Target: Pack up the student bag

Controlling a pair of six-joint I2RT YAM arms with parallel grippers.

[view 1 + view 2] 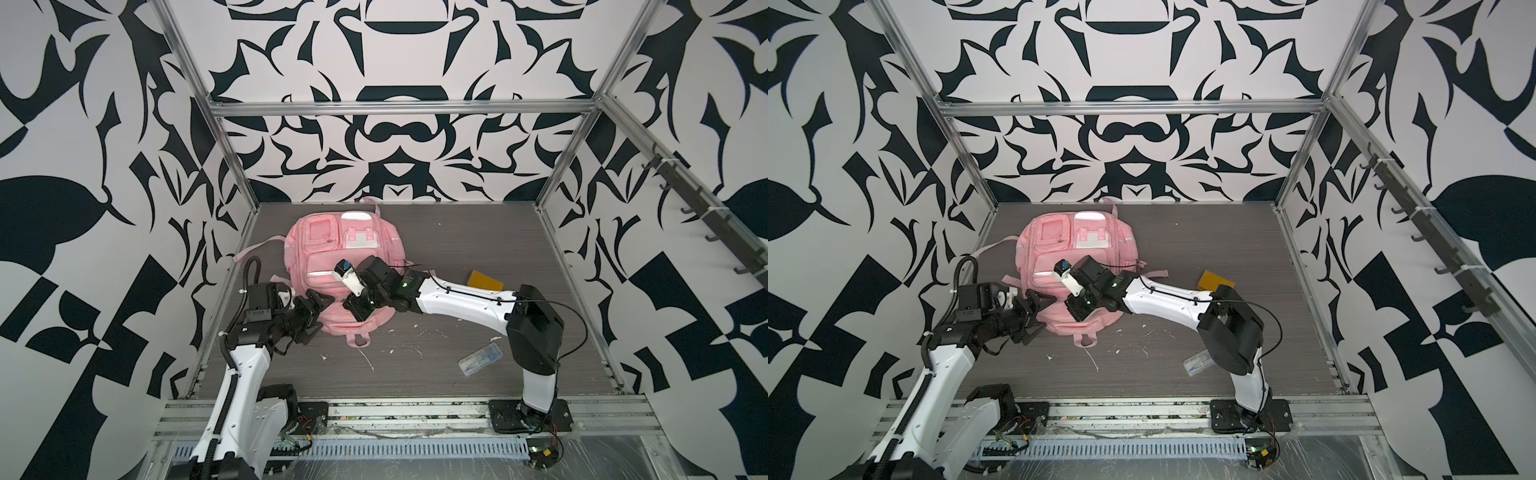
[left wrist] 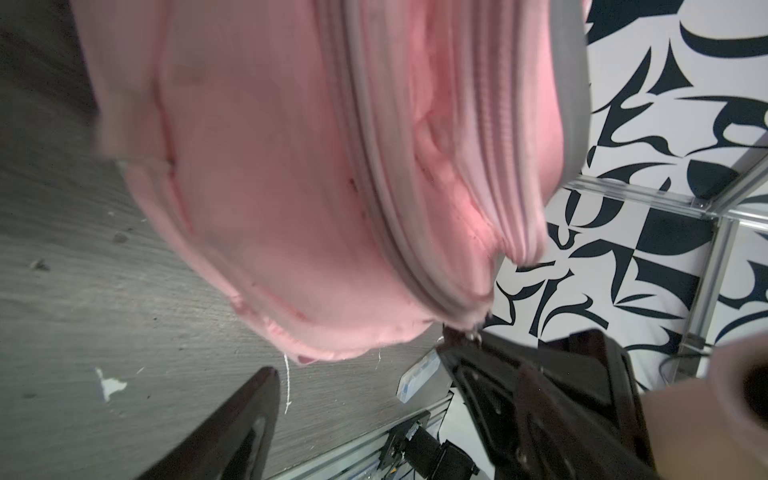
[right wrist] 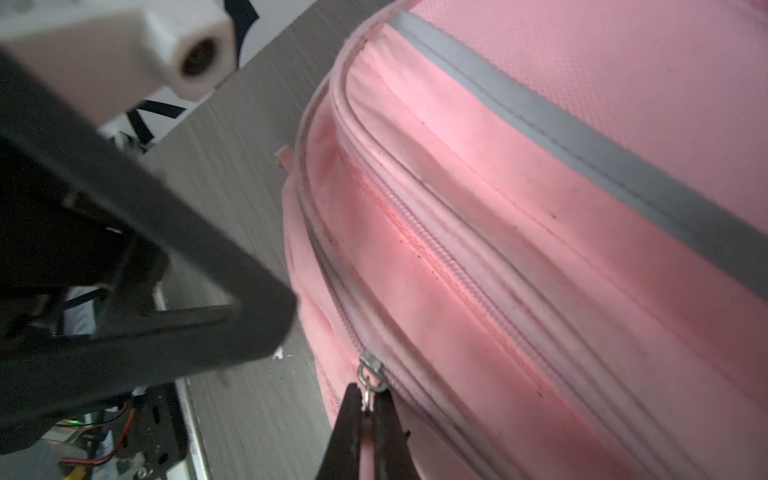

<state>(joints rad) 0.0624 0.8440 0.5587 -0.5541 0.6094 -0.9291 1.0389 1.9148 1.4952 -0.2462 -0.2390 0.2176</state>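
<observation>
**Position of the work item.** The student bag (image 1: 320,253) lies flat on the grey table (image 1: 457,237), left of centre, with its front pockets and white reflective strips facing up. Pink straps trail out at its left and right sides, and a pink loop (image 1: 360,340) projects from its near end.

**Right gripper.** The right gripper (image 3: 368,400) reaches across the middle to the near end of the bag. Its jaws are closed tight on the metal zipper pull (image 3: 371,375), which sits on a zip track running round the bag's side. In a top view the right gripper (image 1: 1077,311) rests over the pink fabric, close to the near edge.

**Left gripper.** The left gripper (image 1: 321,315) sits at the near left corner of the bag with its jaws spread wide, gripping nothing. In the left wrist view one of its fingers (image 2: 249,415) is over the table just beside the bag's rounded edge (the fabric there is blurred). The two grippers are near each other but apart.

**Surrounding items.** To the right of the bag, beyond the right arm, a flat yellow-brown item (image 1: 486,281) lies on the table. A clear plastic box (image 1: 482,358) with blue contents lies nearer the front edge. Small white scraps (image 1: 370,362) are scattered in front of the bag.
</observation>
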